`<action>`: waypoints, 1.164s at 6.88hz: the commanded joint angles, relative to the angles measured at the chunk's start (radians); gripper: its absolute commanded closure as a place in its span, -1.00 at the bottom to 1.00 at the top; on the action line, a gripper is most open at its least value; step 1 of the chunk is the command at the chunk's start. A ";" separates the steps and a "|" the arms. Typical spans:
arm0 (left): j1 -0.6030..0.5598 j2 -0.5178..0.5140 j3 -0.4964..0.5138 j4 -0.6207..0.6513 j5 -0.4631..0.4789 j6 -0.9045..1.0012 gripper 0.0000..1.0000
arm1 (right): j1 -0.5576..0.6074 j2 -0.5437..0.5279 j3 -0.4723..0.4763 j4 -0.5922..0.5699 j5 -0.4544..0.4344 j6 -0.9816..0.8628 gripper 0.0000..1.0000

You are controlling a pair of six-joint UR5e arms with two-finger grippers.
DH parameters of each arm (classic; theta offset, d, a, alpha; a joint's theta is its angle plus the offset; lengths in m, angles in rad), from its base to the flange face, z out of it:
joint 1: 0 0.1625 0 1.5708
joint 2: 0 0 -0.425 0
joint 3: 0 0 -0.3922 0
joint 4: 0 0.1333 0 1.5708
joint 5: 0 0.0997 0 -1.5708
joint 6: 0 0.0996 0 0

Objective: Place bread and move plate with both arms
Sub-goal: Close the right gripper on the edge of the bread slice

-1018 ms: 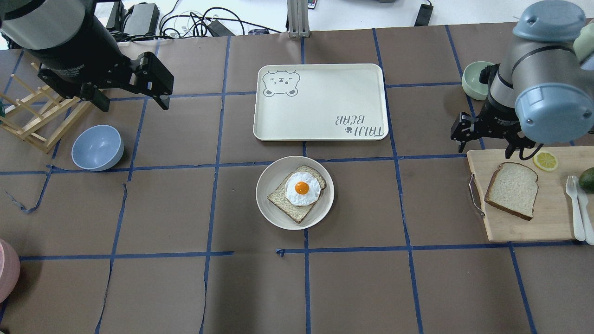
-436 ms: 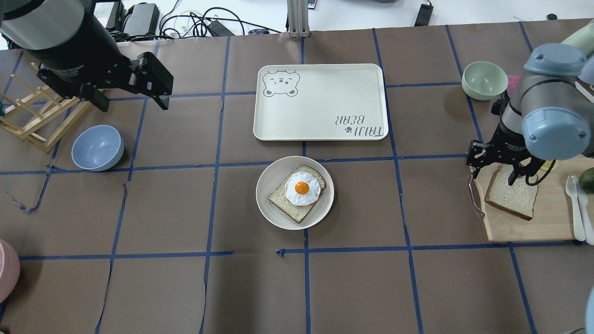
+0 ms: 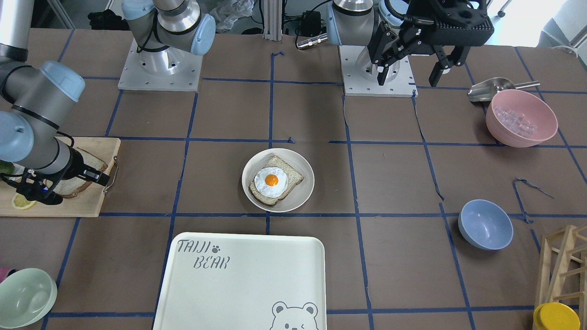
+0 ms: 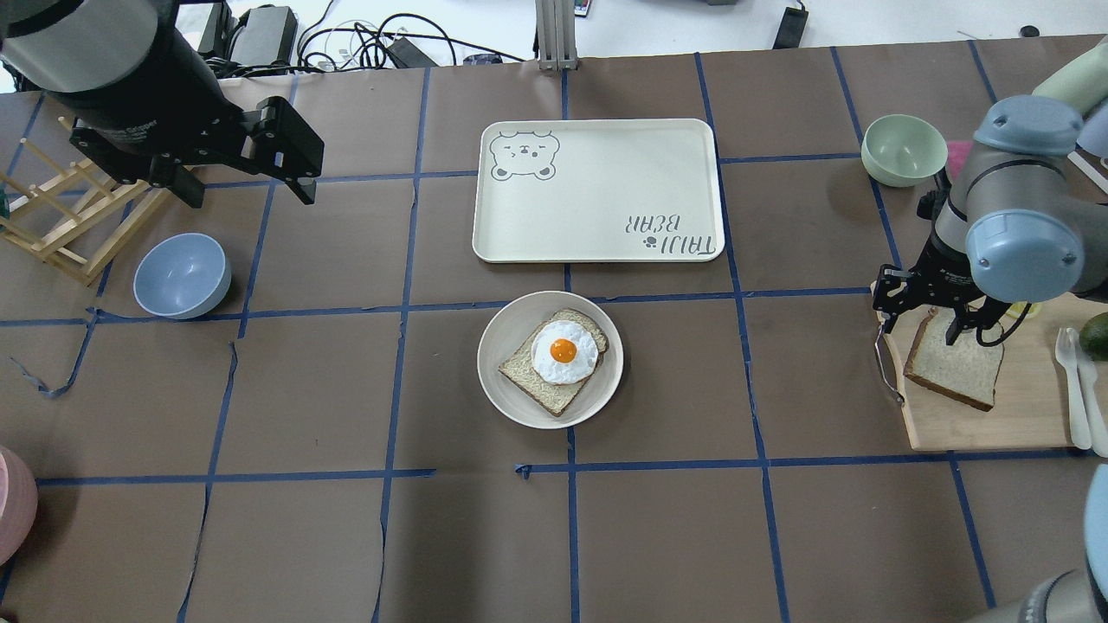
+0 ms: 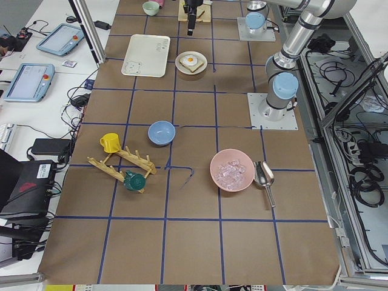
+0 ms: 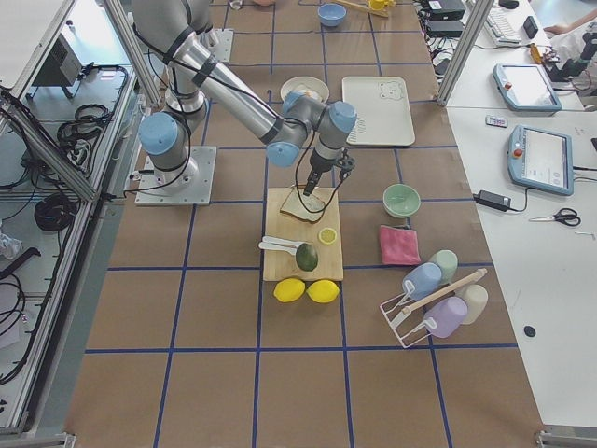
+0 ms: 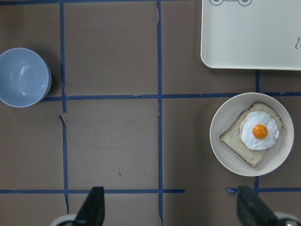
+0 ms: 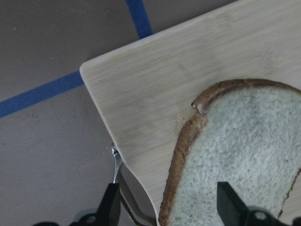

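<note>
Over board (image 4: 978, 424), right end effector (image 4: 922, 318) open, straddling bread (image 4: 956, 372) crust; left end effector (image 4: 245, 186) open, aloft, well apart from plate (image 4: 511, 389) on bench (image 4: 346, 389).

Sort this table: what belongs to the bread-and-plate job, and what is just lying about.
Job: bread, on the cutting board; plate, holding egg toast; right gripper, open over the bread; left gripper, open, far from both.

Lying about: tray (possible destination, unclear), blue bowl, green bowl, pink bowl, avocado.
</note>
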 commanded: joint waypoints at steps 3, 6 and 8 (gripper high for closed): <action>0.000 0.000 0.000 0.000 0.000 0.000 -1.00 | -0.001 0.020 0.001 -0.011 -0.002 0.001 -0.19; 0.000 0.000 0.000 0.000 0.000 0.000 -1.00 | -0.003 0.031 -0.004 -0.011 -0.004 0.008 -0.13; 0.000 0.001 0.000 0.000 0.002 0.000 -1.00 | -0.025 0.025 -0.007 -0.010 -0.004 -0.001 -0.12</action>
